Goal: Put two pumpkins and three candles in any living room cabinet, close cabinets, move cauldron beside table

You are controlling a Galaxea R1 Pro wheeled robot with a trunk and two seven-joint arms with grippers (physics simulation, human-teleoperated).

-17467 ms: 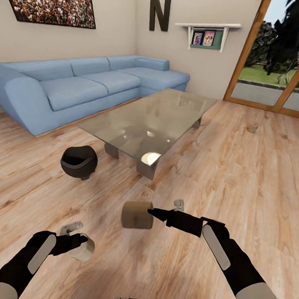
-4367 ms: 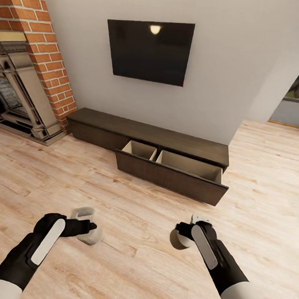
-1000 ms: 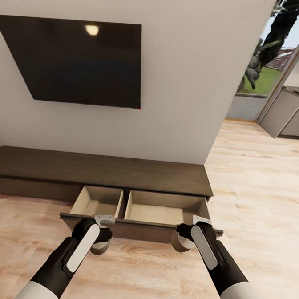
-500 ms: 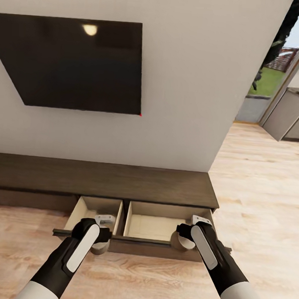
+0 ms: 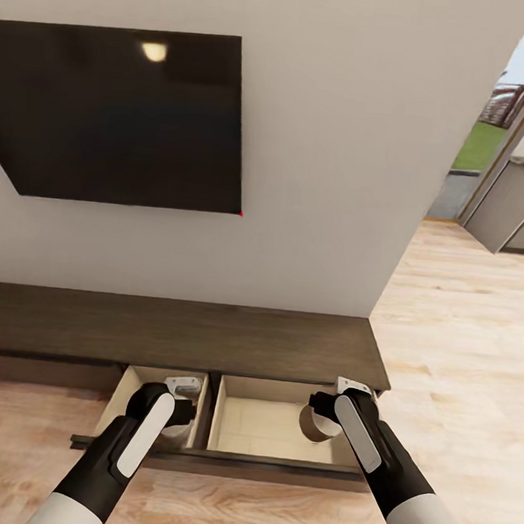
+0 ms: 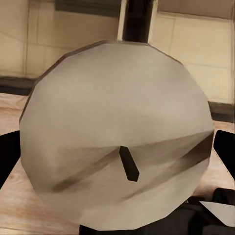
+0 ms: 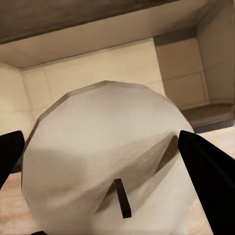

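Observation:
The long dark-brown cabinet (image 5: 210, 336) runs along the wall under the TV, its drawer pulled out with two beige compartments showing. My left gripper (image 5: 179, 412) is shut on a grey-beige candle (image 5: 178, 426) above the left compartment; its wick end fills the left wrist view as the candle (image 6: 117, 147). My right gripper (image 5: 323, 416) is shut on a second candle (image 5: 315, 424) over the right compartment, seen close as the candle (image 7: 107, 176) in the right wrist view. Pumpkins, cauldron and table are out of view.
A black TV (image 5: 120, 115) hangs on the white wall above the cabinet. Light wooden floor (image 5: 459, 346) stretches to the right, toward a doorway and grey cupboards (image 5: 507, 217). The drawer's dark front panel (image 5: 263, 469) lies just below both hands.
The view has closed in on the cabinet, so the drawer sits lower and nearer. Both hands, still holding candles, now hang over the open compartments instead of in front of the drawer front.

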